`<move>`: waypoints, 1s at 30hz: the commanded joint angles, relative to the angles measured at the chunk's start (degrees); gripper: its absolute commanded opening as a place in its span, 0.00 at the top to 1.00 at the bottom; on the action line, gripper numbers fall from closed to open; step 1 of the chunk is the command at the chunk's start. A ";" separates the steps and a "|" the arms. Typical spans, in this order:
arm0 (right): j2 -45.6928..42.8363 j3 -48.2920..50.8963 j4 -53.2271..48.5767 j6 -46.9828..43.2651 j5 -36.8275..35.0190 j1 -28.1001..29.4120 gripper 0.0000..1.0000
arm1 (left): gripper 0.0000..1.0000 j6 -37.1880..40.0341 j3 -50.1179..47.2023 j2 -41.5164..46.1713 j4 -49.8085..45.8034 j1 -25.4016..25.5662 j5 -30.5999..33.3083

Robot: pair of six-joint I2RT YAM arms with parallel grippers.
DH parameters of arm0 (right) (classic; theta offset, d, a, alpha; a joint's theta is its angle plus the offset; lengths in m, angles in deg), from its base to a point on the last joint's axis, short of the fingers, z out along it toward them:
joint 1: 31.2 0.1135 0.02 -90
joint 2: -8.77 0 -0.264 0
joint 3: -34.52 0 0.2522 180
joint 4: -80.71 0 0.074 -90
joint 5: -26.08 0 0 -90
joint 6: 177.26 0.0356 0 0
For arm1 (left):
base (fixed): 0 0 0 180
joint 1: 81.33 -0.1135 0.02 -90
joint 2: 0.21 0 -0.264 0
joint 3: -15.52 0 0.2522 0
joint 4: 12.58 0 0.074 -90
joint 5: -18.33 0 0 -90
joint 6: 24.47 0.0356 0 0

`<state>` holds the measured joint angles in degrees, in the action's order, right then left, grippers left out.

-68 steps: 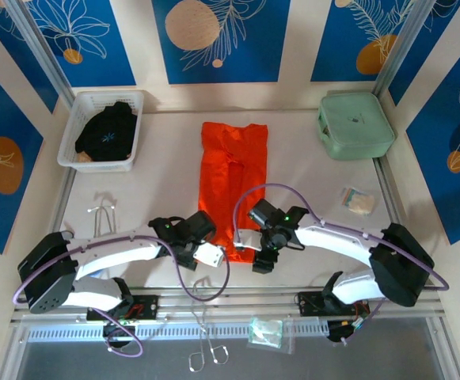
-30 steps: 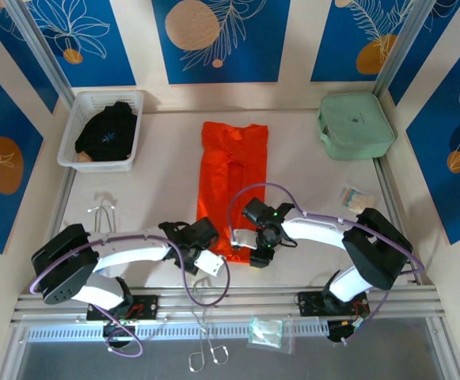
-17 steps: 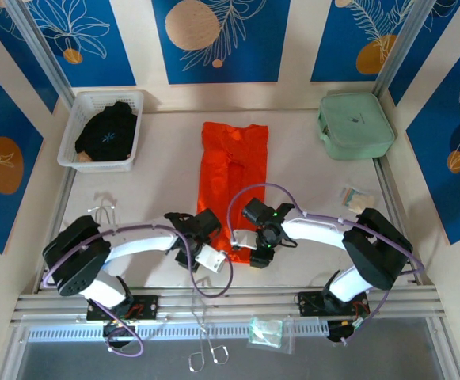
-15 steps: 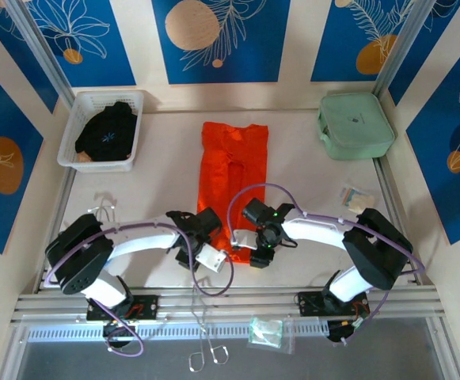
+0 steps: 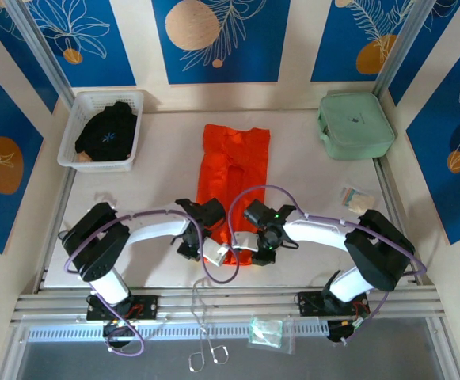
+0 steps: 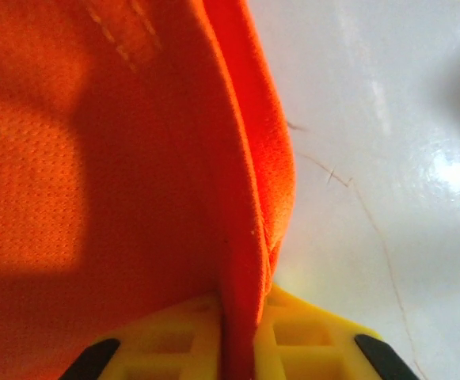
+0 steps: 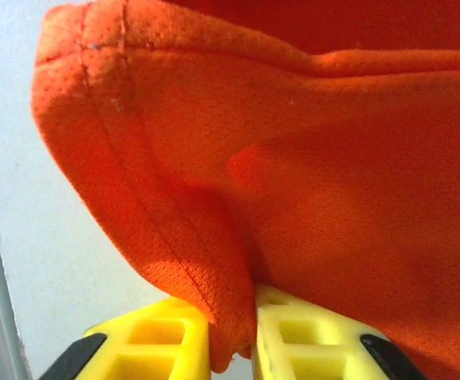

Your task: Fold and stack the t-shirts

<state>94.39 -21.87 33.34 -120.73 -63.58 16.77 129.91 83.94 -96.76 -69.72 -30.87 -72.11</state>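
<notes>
The t-shirt (image 5: 233, 178) is plain bright orange, with a fine mesh weave. The garment (image 5: 107, 131) is black with a pale-blue star mark, and its basket (image 5: 70, 161) is white lattice. The case (image 5: 355, 125) is mint green. The bench (image 5: 158, 182) is white. The left tool (image 6: 237, 340) and right tool (image 7: 231, 340) have yellow fingers (image 7: 301, 332).

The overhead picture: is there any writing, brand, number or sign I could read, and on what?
No legible words or numbers anywhere.
On the black garment in the white basket: a pale-blue star-like sign, no letters.
On the mint-green case: a tiny mark on its lid, too small to read.
The orange t-shirt: plain.
</notes>
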 commanded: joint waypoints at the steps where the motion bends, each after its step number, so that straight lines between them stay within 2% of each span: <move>1: -1.43 0.81 -1.55 -0.95 1.76 -0.16 0.88 | 0.92 0.01 -1.30 -4.61 13.99 -3.18 17.01; 2: -1.59 0.88 -1.55 -0.97 1.86 -0.15 0.91 | 0.97 -0.11 -1.30 -4.16 13.83 -3.04 17.08; 4: -2.08 0.75 -1.64 -1.31 2.13 -0.17 1.00 | 1.00 -0.54 -1.14 -2.82 13.18 -2.74 17.62; 11: -8.51 0.61 -3.21 -1.33 2.02 0.56 1.00 | 1.00 -3.30 -1.11 3.68 9.21 0.60 19.13; 20: -19.28 -1.12 -16.50 2.95 4.74 3.84 1.00 | 1.00 -9.97 -2.41 13.11 4.59 7.21 20.26; 26: -20.70 -2.18 -21.44 3.64 4.79 3.36 1.00 | 1.00 -10.39 1.02 16.73 -2.34 8.08 20.22; 30: -18.77 -4.68 -21.55 3.07 4.40 -0.24 1.00 | 1.00 -8.07 3.10 17.49 -5.16 7.99 20.57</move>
<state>74.61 -24.29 17.28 -117.89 -60.65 18.45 121.01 85.18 -80.56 -68.49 -22.65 -54.54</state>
